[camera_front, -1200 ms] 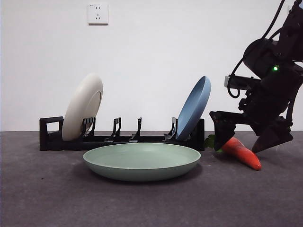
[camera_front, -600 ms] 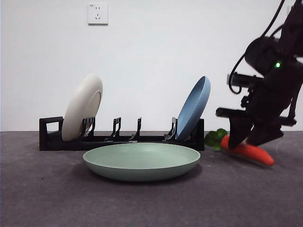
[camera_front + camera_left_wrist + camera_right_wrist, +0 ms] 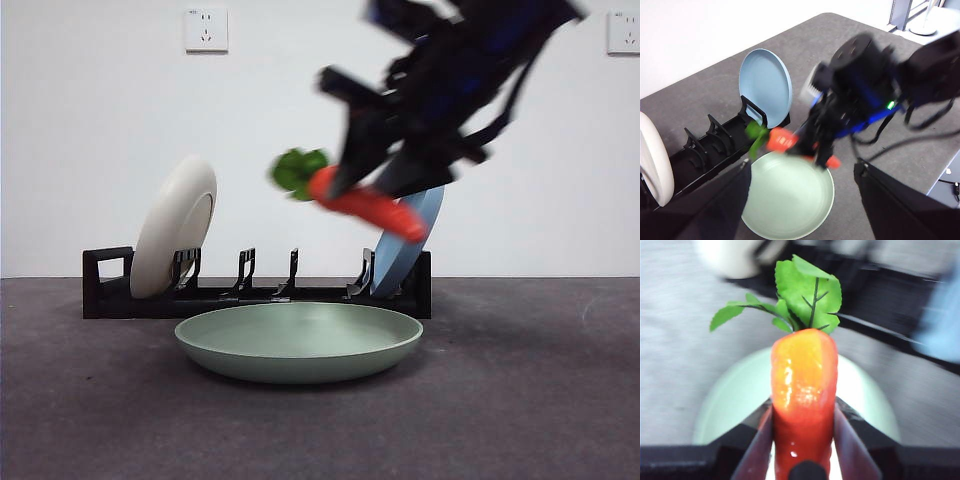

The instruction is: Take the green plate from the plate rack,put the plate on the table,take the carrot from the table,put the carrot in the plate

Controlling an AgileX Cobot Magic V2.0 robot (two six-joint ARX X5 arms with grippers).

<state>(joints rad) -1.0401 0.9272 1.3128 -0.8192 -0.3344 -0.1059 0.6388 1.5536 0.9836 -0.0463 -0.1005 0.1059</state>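
Pale sage-green round plate point(image 3: 299, 341) already flat on dark grey tabletop point(image 3: 520, 400); right hand point(image 3: 802, 440) clamped on orange-red toy carrot point(image 3: 365, 205) above it, drop left.

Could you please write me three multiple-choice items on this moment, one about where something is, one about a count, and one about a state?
1. Where is the carrot?
A. lying on the table
B. held in the air above the green plate
C. standing in the plate rack

2. How many plates stand in the plate rack?
A. one
B. two
C. three

3. What is the state of the right gripper?
A. shut on the carrot
C. wide open
B. out of view

Answers:
1 B, the front view shows it well above the green plate on the table.
2 B, the cream-white plate and the blue plate.
3 A, its jaws press both sides of the carrot.
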